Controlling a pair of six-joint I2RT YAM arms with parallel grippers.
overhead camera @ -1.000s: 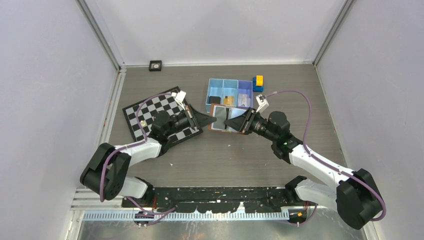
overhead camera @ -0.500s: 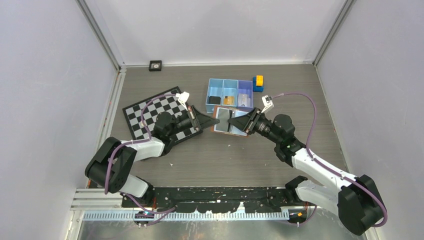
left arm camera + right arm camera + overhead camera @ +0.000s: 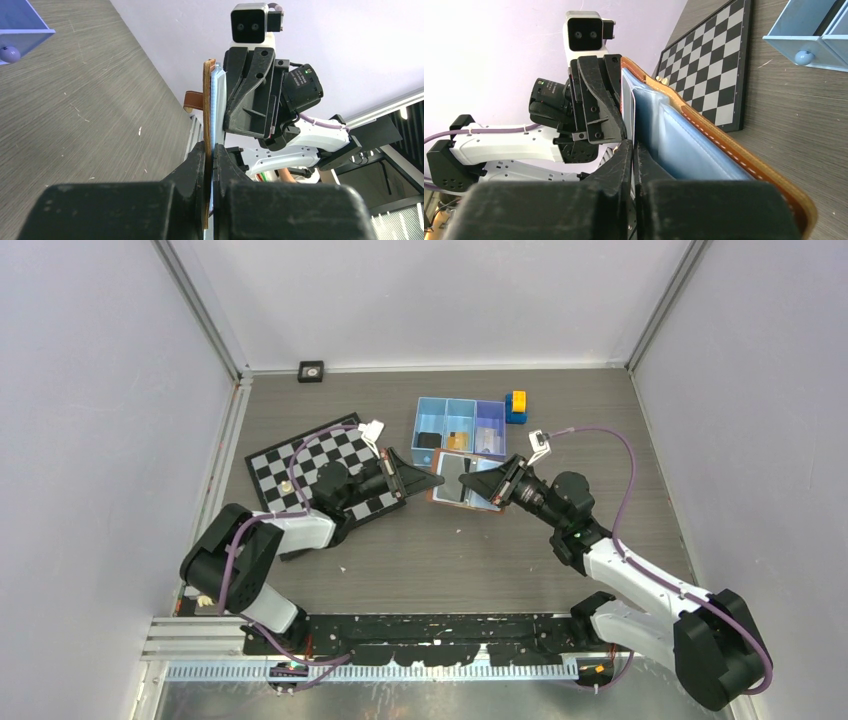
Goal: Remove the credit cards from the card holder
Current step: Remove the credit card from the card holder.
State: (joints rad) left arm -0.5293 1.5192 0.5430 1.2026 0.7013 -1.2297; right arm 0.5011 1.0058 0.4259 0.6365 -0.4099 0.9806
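Note:
The brown card holder (image 3: 446, 488) hangs open above the table between my two grippers, its pale blue-grey pockets facing up. At its left edge my left gripper (image 3: 428, 472) is shut; the left wrist view shows the jaws (image 3: 210, 152) clamping the brown cover (image 3: 206, 110). From the right, my right gripper (image 3: 466, 480) reaches over the holder. In the right wrist view its jaws (image 3: 632, 150) are pressed together on the thin pale edge of a credit card (image 3: 633, 117) standing out of a pocket of the holder (image 3: 704, 145).
The blue three-compartment tray (image 3: 432, 410) stands just behind the holder, with cards lying in its compartments. A yellow-and-blue block (image 3: 516, 405) is at its right end. A chessboard (image 3: 300, 465) lies under the left arm. A small black object (image 3: 311, 370) sits by the back wall.
The right gripper's jaws have come together on a card's edge. Both grippers and the holder have shifted slightly to the right.

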